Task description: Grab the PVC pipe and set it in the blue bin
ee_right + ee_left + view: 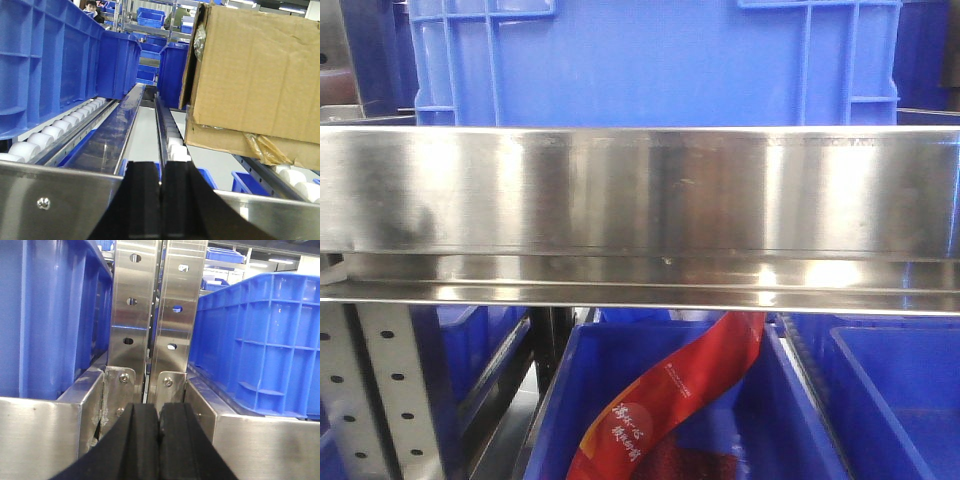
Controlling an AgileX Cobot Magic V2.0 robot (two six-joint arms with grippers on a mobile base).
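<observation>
Left gripper [159, 440]: jaws pressed together, empty, at 6 o'clock.
Right gripper [162, 200]: jaws together, empty.
Cardboard box [255, 75]: 2 o'clock.

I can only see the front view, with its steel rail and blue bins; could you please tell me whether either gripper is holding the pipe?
Observer: No. In the left wrist view the left gripper is shut with nothing between its pads.
Operator: And the right one, please?
Observer: The right gripper is shut and empty too, with a cardboard box ahead on its right.
Operator: Is the pipe anywhere in sight?
Observer: No view shows it; the left wrist faces only steel uprights between bins.
</observation>
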